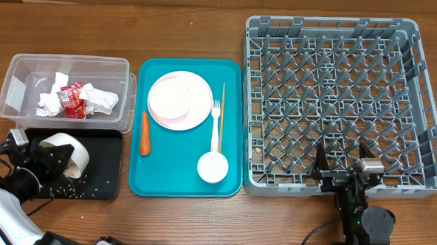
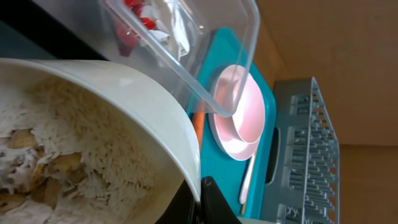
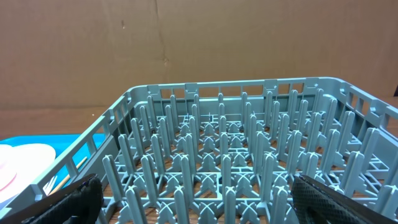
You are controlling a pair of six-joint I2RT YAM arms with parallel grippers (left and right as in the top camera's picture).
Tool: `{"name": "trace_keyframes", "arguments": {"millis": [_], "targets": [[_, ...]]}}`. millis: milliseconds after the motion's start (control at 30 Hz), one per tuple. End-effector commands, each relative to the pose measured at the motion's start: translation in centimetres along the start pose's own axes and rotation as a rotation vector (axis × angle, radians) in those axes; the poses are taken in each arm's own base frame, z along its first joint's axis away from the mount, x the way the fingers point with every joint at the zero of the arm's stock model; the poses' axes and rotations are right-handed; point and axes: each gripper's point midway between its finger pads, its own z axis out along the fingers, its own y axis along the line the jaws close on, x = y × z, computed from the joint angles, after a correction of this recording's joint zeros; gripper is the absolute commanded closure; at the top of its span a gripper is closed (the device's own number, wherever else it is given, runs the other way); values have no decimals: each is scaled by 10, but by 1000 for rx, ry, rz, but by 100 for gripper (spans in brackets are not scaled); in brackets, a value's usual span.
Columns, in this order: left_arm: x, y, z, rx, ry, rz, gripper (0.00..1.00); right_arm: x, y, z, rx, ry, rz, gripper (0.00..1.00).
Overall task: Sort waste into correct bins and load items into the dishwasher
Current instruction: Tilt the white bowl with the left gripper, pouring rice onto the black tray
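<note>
My left gripper (image 1: 52, 159) is shut on the rim of a small white bowl (image 1: 67, 151) and holds it tipped on its side over the black tray (image 1: 102, 158). In the left wrist view the bowl (image 2: 124, 118) still holds pale crumbly scraps (image 2: 56, 149), with my fingers (image 2: 202, 199) clamped on its rim. Crumbs lie on the black tray. The clear tub (image 1: 66, 64) holds crumpled napkins (image 1: 97, 99) and a red wrapper (image 1: 72, 99). My right gripper (image 1: 342, 166) is open and empty over the front edge of the grey dish rack (image 1: 338, 98), which looks empty.
The teal tray (image 1: 180, 154) holds a pink plate (image 1: 179, 98), an orange carrot (image 1: 145, 132), a white fork (image 1: 215, 122), a wooden stick (image 1: 222, 99) and a white spoon (image 1: 212, 166). The right wrist view shows rack pegs (image 3: 236, 162) between my open fingers.
</note>
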Motion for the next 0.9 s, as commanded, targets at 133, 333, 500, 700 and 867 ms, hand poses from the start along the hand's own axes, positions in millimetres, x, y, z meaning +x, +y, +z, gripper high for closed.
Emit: {"name": "trace_keyframes", "arguments": {"millis": [133, 333, 500, 700, 867], "targets": [[5, -42, -7, 230, -45, 176, 96, 1, -1, 0, 2, -9, 3, 0], [5, -48, -9, 260, -60, 237, 96, 1, -1, 0, 2, -9, 3, 0], [6, -48, -9, 259, -61, 250, 96, 1, -1, 0, 2, -9, 3, 0], [6, -50, -9, 268, -63, 246, 96, 1, -1, 0, 2, -9, 3, 0], [6, -54, -10, 293, -68, 231, 96, 1, -1, 0, 2, -9, 3, 0]]}}
